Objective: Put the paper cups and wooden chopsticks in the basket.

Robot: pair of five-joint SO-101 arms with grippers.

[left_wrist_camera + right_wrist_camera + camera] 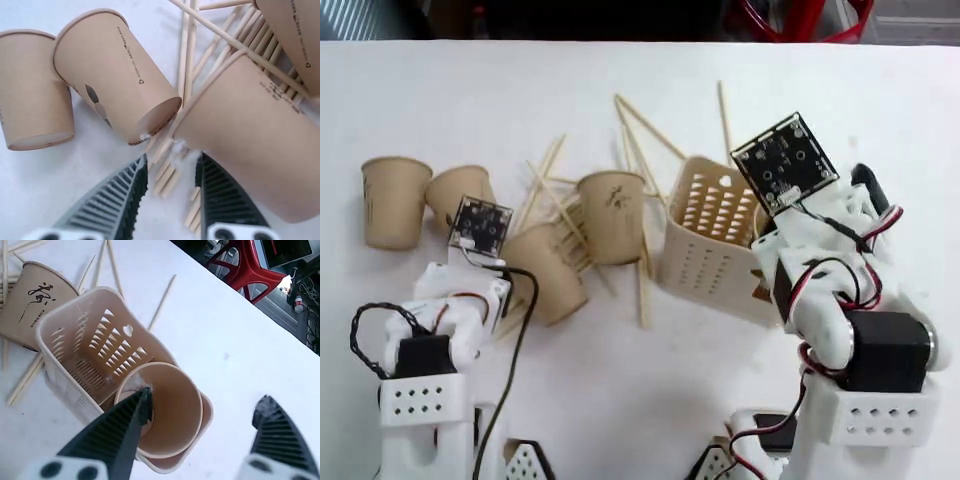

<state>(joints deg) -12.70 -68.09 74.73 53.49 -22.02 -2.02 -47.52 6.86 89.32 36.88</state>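
Note:
Several brown paper cups lie on the white table: two at the far left (395, 200) (460, 190), one on its side (545, 270) by the left arm, and one with black writing (613, 215) beside the cream perforated basket (705, 235). Wooden chopsticks (640, 150) lie scattered among them. My left gripper (172, 175) is open low over a bundle of chopsticks (167, 172), between two cups (115, 70) (255, 130). My right gripper (205, 410) hangs open over the basket (75, 340); one finger dips into the mouth of a cup (175, 410) sitting in it.
A red chair frame (240, 265) and a floor with cables lie beyond the table's far edge. Bare tabletop stretches behind the basket and in front of the arms. The right arm's body (860, 340) stands close against the basket's near right side.

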